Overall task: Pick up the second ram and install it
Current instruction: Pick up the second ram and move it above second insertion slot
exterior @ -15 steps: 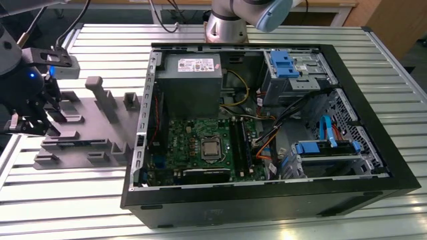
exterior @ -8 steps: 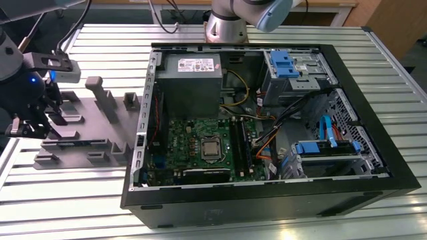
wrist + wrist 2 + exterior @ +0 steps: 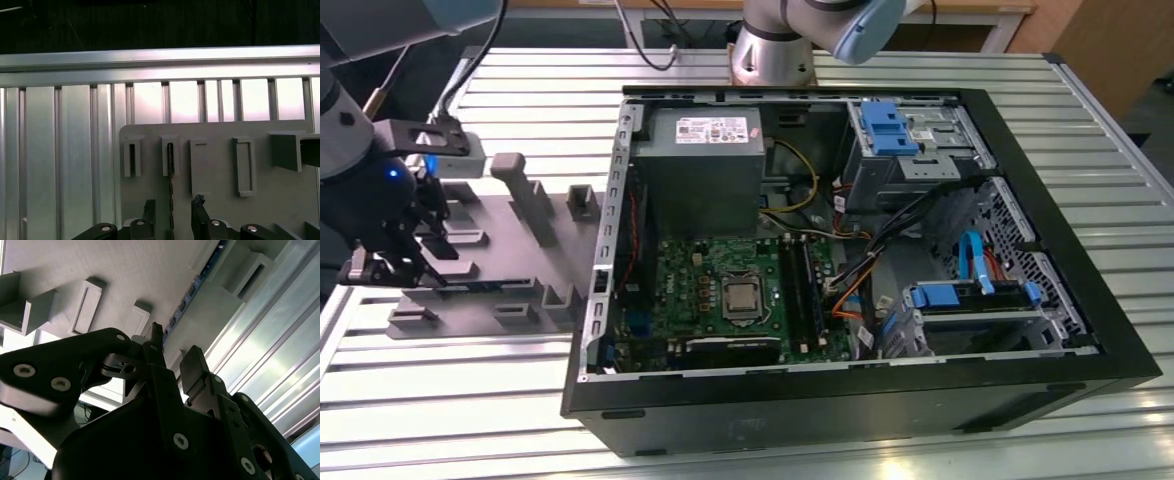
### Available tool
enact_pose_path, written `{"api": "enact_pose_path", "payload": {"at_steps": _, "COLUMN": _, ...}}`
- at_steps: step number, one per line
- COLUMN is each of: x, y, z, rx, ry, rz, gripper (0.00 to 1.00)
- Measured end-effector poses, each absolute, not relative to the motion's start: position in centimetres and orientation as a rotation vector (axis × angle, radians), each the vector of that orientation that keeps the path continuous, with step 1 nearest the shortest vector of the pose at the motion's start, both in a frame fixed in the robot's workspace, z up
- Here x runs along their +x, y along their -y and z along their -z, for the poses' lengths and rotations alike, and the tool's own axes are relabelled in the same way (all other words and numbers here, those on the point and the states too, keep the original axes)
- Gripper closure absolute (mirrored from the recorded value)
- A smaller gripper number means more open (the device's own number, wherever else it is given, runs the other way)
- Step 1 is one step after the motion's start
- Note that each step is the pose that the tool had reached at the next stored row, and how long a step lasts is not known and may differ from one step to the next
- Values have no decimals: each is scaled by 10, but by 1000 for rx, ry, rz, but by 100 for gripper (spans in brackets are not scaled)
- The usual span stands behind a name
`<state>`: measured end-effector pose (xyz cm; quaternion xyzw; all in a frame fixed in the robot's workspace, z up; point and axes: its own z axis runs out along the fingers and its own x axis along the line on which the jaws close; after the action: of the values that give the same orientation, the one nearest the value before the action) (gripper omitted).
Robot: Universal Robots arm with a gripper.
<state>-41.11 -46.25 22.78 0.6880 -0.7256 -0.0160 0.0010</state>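
We see the gripper [image 3: 173, 201] open, fingers [image 3: 149, 207] either side of the ram [image 3: 170, 170], prob. not touching it; ram stands on edge in the fixture [image 3: 220, 170].

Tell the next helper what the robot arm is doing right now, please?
Gripper: open, one finger on each side of the ram, not gripping it.
Ram: on edge in the grey fixture, outside the PC case.
Done: gripper lined up over the ram.
Left: ram not lifted, not yet in the motherboard.
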Motion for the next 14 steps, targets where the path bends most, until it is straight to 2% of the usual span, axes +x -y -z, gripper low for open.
{"api": "enact_pose_path", "payload": {"at_steps": 14, "x": -409, "y": 463, "z": -211, "rx": 2160, "ry": 2278, "rz": 50, "gripper": 58}}
